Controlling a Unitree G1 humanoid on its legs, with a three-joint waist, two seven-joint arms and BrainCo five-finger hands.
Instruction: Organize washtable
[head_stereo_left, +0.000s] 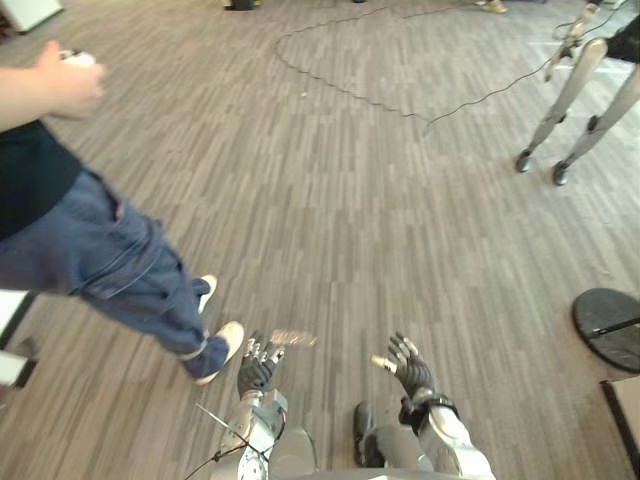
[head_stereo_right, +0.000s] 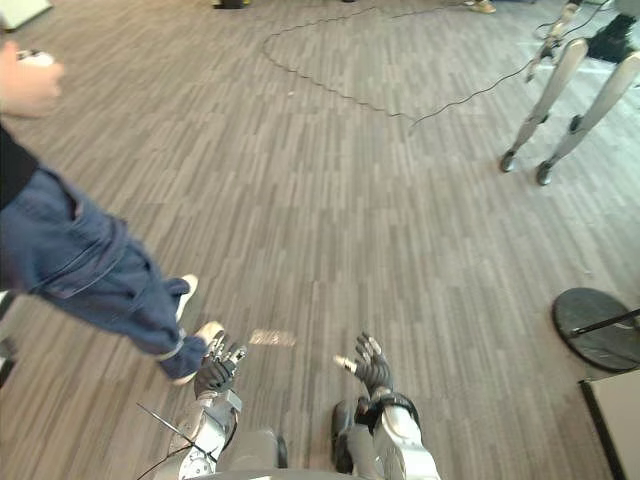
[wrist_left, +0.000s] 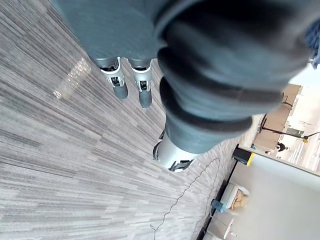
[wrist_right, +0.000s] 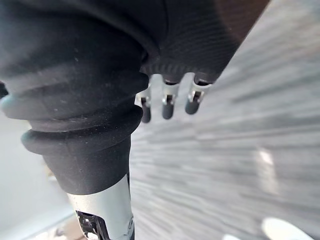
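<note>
Grey plank floor (head_stereo_left: 330, 200) spread out below the head camera; a person (head_stereo_left: 100, 260) in blue trousers and white shoes (head_stereo_left: 225, 345) stood at the robot's left, the person's hand (head_stereo_left: 65, 85) closed on something small and white; another robot's legs (head_stereo_left: 575, 100) stood far off to the right, and a round black base (head_stereo_left: 610, 325) lay nearer on that side; the left hand (head_stereo_left: 258, 368) and right hand (head_stereo_left: 408, 365) hung low over the floor, apart from each other, both empty, the right with its fingers spread; in the left wrist view the fingers (wrist_left: 119, 85) reached out loosely straight above the planks, gripping nothing; in the right wrist view the fingers (wrist_right: 167, 107) hung relaxed past the dark cover (wrist_right: 75, 75), holding nothing either.
</note>
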